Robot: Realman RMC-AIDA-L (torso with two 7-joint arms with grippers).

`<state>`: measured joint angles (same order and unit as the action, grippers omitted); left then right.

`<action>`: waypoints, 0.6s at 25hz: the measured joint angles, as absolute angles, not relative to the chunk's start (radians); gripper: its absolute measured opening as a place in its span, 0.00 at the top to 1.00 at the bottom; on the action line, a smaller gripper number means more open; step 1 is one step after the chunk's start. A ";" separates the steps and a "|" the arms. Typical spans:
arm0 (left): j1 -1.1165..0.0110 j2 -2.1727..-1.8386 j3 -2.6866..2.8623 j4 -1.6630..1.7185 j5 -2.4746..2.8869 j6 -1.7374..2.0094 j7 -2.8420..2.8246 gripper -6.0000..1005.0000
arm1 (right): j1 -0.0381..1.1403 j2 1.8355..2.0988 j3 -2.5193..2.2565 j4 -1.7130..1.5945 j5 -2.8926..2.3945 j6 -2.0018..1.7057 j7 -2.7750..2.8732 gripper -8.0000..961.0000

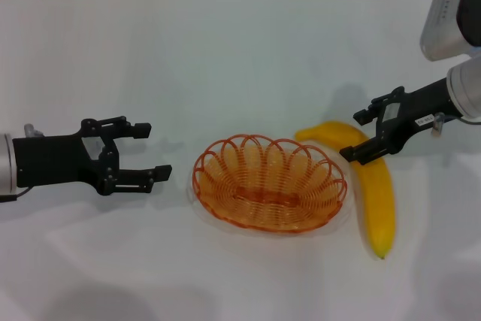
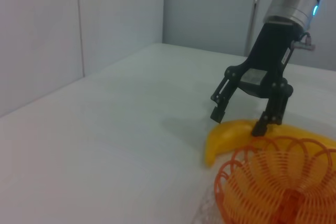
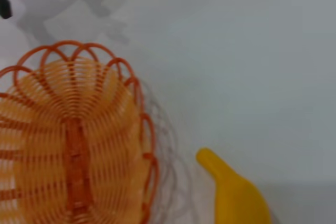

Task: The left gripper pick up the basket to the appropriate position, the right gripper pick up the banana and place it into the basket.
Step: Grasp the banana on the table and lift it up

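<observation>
The basket (image 1: 270,183) looks like glossy orange plastic wire; the banana (image 1: 376,193) is smooth, slightly shiny; the white bench (image 1: 225,50) is matt.

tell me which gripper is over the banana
The right gripper, open astride the banana beside the basket. The left gripper hangs open, away from both.

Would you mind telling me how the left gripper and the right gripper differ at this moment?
The left gripper hangs over bare table, apart from the basket; the right gripper sits over the banana, one finger down at its peel. The left gripper lies level, fingers pointing at the basket's rim; the right gripper tilts downward, as the left wrist view shows. Both are black, two-fingered, open and holding nothing.
</observation>
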<state>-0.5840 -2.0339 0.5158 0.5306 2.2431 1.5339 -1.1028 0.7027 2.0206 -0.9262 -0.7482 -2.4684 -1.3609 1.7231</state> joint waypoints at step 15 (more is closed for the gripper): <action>-0.582 -2.032 0.512 0.531 2.244 1.534 -1.109 0.13 | 0.698 2.011 -0.933 -0.753 -2.483 -1.329 1.772 0.16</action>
